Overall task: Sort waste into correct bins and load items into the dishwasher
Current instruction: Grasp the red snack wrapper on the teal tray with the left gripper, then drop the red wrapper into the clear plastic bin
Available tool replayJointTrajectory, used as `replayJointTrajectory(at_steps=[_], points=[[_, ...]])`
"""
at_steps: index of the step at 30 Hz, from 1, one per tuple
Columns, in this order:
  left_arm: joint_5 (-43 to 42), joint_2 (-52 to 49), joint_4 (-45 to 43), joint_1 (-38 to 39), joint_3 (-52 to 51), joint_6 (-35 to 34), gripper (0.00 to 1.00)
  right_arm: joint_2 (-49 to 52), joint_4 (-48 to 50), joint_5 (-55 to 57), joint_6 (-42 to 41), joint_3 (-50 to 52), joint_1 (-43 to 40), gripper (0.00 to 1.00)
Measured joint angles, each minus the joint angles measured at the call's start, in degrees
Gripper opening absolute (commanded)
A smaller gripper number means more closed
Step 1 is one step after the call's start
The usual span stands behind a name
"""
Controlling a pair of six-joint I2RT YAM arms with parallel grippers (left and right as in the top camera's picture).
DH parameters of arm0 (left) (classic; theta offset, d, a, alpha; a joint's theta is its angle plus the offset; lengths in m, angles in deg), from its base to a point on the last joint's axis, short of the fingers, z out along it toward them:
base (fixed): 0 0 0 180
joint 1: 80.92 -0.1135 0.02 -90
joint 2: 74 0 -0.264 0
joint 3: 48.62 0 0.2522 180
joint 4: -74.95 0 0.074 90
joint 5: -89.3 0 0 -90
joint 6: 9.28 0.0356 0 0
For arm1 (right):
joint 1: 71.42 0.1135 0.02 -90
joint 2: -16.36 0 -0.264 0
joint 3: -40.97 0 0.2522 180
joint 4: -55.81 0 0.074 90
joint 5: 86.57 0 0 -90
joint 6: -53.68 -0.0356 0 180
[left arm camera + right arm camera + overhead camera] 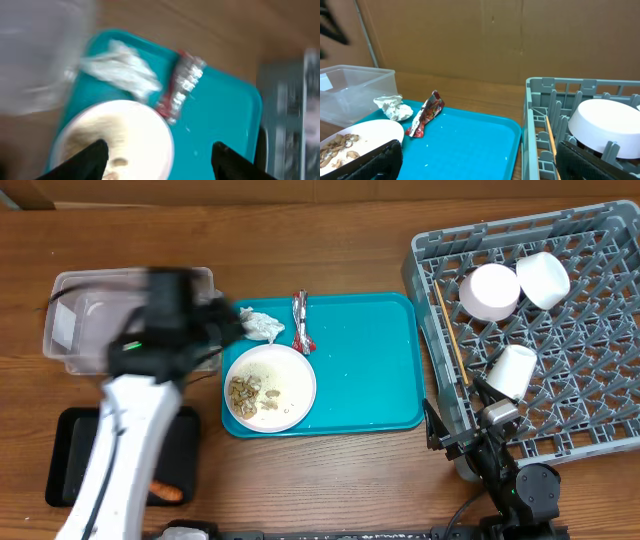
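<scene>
Left wrist view is pretty blurry, but you can make out the left end effector [160,147] partly open with nothing pinched. It's hovering over the white plate [120,137], which sits on the teal tray [225,110]. The crumpled napkin [122,67] lies just ahead of it. The red-and-white wrapper [182,85] is ahead and a bit right, with its near end right by the plate rim. The clear tub [35,55] is a smear off to its left, and the grey dish rack [287,100] is far right.

From overhead, the food scraps [245,392] are on the plate. The left arm lies across part of the tub and the black tray [70,450]. The orange stick [167,492] sits in that tray, well behind the end effector.

The right end effector [479,150] is spread wide and empty, well above the wooden surface [330,470]. The teal tray is just ahead-left of it, and the rack wall stands close on its right. Inside that wall the chopsticks [551,140] lie along the rack's edge, with a white bowl [605,122] beyond them. A second bowl [543,278] and the small cup [512,370] are in the rack too.
</scene>
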Motion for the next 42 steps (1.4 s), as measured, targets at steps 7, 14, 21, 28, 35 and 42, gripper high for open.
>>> replayJointTrajectory(at_steps=[7,14,21,28,35,42], points=[[1.49,-21.11,-0.74,11.8,9.31,8.57,0.75,0.0,-0.02,-0.02,0.02,0.0,-0.02,1.0],[2.56,-36.87,-0.26,11.82,21.92,12.17,0.7,0.0,-0.02,0.0,0.02,0.0,0.0,1.0],[2.51,-45.55,0.04,12.22,24.65,13.75,0.31,0.0,-0.02,-0.02,0.04,0.0,0.0,1.0],[4.17,-46.66,8.26,12.33,30.32,13.6,0.04,0.0,-0.04,-0.02,0.04,0.0,0.0,1.0],[6.34,-43.47,20.33,8.5,49.62,13.46,0.04,0.0,-0.02,-0.02,0.02,0.0,0.0,1.0],[13.84,-36.02,36.39,-1.99,56.7,6.71,0.04,0.0,-0.02,-0.02,0.04,0.0,0.0,1.0]])
